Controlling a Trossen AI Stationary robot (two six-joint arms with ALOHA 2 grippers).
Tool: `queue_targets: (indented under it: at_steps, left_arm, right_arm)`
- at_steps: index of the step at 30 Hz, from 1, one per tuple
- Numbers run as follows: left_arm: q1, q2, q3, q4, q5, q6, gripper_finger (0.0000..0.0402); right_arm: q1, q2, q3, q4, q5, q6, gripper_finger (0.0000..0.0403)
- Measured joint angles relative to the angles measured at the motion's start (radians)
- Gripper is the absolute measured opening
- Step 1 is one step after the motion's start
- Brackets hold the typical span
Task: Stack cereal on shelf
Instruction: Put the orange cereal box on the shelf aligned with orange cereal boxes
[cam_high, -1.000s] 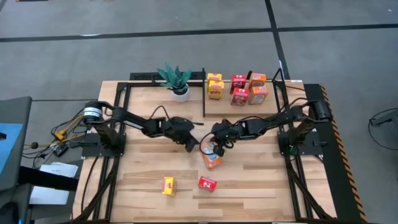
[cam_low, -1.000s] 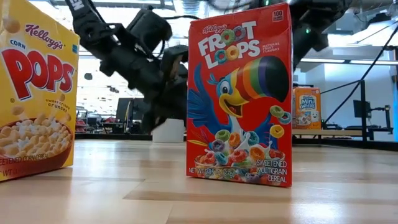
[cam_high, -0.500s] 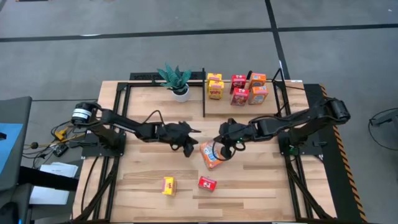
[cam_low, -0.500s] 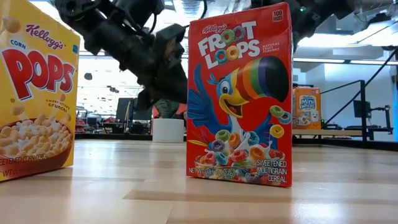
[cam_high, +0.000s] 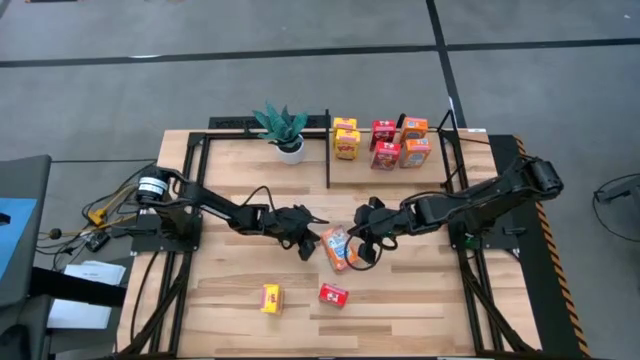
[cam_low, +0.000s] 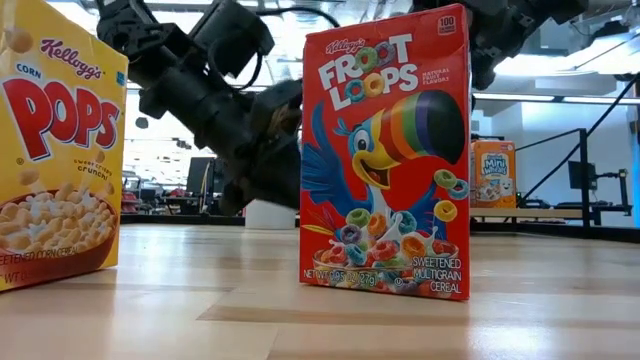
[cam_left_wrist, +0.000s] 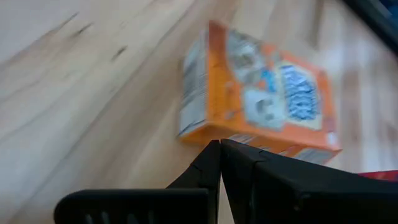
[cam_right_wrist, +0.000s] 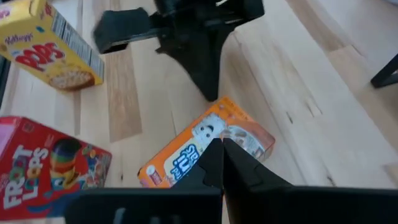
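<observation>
Cereal box (cam_high: 339, 248) between shut tools (cam_high: 309, 241)

Nine cereal boxes (cam_high: 340, 248) are counted: six on the shelf (cam_high: 390, 172). One plant (cam_high: 283, 127) is seen

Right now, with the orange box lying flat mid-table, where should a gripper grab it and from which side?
Come straight down on the orange box and pinch its two long edges. It lies face up, so only its narrow sides offer grip. Both the left gripper and right gripper are shut beside it, so one must open first.
</observation>
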Motion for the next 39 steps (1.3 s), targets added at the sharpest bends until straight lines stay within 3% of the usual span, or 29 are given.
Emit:
queue_targets:
  at_steps: [6,12,21,28,35,39]
  left_arm:
    - [0.002,-0.021,-0.001,-0.001,-0.012,0.028,0.0]
    - [0.003,-0.021,0.001,0.12,-0.002,0.077,0.0]
    - [0.007,-0.019,0.0,0.024,-0.083,0.13,0.0]
    - [0.005,-0.019,0.0,0.023,-0.082,0.138,0.0]
    - [0.005,-0.014,-0.011,0.088,-0.056,0.157,0.0]
    - [0.005,0.038,-0.046,0.204,-0.034,0.104,0.0]
  right_arm:
    - [0.003,0.0,0.0,-0.027,0.003,-0.001,0.0032]
    - [0.003,0.0,0.0,-0.034,0.027,-0.002,0.0036]
    - [0.003,0.0,0.0,-0.038,0.027,-0.003,0.0017]
    - [0.003,0.0,0.0,-0.041,0.027,-0.005,0.004]
    - [0.003,0.0,0.0,-0.045,0.027,-0.004,0.0036]
    - [0.003,0.0,0.0,-0.057,0.026,-0.001,0.0023]
